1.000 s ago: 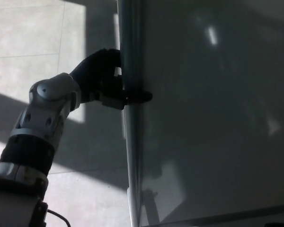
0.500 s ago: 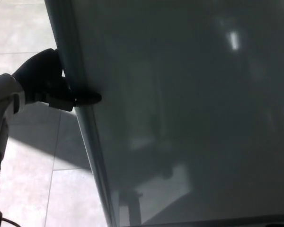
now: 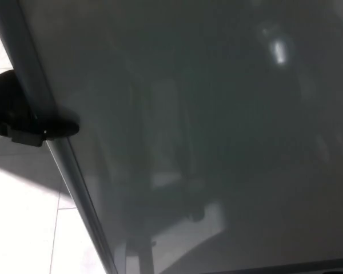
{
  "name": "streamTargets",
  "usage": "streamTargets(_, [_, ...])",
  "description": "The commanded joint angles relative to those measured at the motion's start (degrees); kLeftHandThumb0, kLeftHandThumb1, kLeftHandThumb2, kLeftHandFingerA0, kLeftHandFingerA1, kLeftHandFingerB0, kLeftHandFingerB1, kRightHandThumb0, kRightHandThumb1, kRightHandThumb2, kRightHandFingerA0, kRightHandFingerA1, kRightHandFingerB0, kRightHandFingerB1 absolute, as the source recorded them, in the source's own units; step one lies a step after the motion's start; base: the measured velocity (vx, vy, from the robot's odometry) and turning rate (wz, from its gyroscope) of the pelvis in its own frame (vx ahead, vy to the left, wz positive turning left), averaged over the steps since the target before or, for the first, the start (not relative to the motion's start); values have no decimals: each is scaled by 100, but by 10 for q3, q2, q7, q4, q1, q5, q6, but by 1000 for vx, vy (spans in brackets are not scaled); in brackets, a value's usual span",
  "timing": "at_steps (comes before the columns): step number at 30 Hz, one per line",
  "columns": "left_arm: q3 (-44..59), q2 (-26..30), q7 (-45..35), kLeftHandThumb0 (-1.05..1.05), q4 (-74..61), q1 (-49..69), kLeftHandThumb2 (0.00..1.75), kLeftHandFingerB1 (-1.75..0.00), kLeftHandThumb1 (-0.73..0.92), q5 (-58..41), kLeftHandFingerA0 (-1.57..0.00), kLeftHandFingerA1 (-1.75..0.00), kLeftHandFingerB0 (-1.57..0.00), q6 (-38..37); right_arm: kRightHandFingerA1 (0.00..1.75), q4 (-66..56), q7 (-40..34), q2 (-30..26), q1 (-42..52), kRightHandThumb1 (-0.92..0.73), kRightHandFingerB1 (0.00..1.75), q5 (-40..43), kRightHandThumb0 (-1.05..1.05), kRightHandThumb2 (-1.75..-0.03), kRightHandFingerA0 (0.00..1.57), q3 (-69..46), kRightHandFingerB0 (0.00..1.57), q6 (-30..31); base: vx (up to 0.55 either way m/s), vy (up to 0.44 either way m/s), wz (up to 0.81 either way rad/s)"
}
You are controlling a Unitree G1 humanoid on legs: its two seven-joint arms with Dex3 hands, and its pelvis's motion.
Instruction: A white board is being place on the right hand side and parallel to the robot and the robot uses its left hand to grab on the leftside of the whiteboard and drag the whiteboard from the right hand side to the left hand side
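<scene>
Whiteboard [image 3: 217, 131] is seen filling nearly the whole head view, its grey face dim and marked by faint reflections and one bright spot toward the upper right. Its pale metal frame edge [image 3: 46, 114] runs on a slant from the top left down toward the bottom centre. The left robot hand [image 3: 23, 114] is seen at the far left margin, black, closed on that frame edge: one finger [image 3: 63, 128] is laid across the frame onto the board face, while the rest of the hand is kept behind and to the left of the edge. Tiled floor [image 3: 28, 228] is visible below and left of the hand, partly sunlit, partly shadowed. The right robot hand is not shown.
</scene>
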Motion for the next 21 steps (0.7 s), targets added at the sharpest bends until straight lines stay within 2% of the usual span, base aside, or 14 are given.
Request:
streamTargets(1, [6, 36, -18, -6, 0, 53, 70, -84, 69, 4, -98, -85, -88, -6, 108, 0, -3, -7, 8, -74, 84, 2, -70, -72, 45, -2, 40, 0, 0, 0, 0])
streamTargets(4, [14, 48, -17, -5, -4, 70, 73, -82, 67, -3, -94, -94, -88, -8, 109, 1, -5, -6, 8, -74, 84, 2, -70, -72, 46, -2, 40, 2, 0, 0, 0])
streamTargets(5, [18, 55, -23, -7, 0, 75, 65, -79, 68, -10, -86, -103, -87, -1, 109, 2, -6, -5, 8, -72, 84, 3, -70, -74, 48, -3, 40, 4, 0, 0, 0])
streamTargets(8, [26, 67, -36, -7, 8, 81, 64, -77, 72, -22, -84, -103, -88, 21, 109, 4, -6, -5, 8, -73, 83, 5, -70, -73, 48, -5, 40, 8, 0, 0, 0])
streamTargets(9, [34, 74, -36, -14, 11, 84, 61, -74, 72, -32, -86, -106, -90, 44, 108, 3, -8, -6, 9, -74, 83, 2, -70, -72, 47, -3, 40, 8, 0, 0, 0])
streamTargets(12, [46, 83, -51, -17, 28, 95, 61, -78, 74, -41, -85, -109, -87, 9, 111, 4, -12, -6, 9, -73, 85, 0, -71, -72, 48, -2, 41, 6, 0, 0, 0])
streamTargets(16, [52, 108, -66, -21, 31, 105, 63, -83, 79, -47, -83, -111, -81, 14, 110, 4, -9, -6, 12, -73, 84, 1, -70, -73, 49, -2, 42, -4, 0, 0, 0])
streamTargets(17, [53, 113, -68, -19, 32, 106, 63, -83, 80, -48, -88, -106, -82, 13, 111, 4, -8, -6, 11, -73, 84, 2, -71, -72, 49, -3, 43, -2, 0, 0, 0])
streamTargets(21, [54, 135, -59, -21, 21, 124, 62, -85, 76, -37, -86, -109, -85, -18, 111, 3, -1, -7, 11, -74, 83, 6, -70, -72, 46, -5, 41, 10, 0, 0, 0])
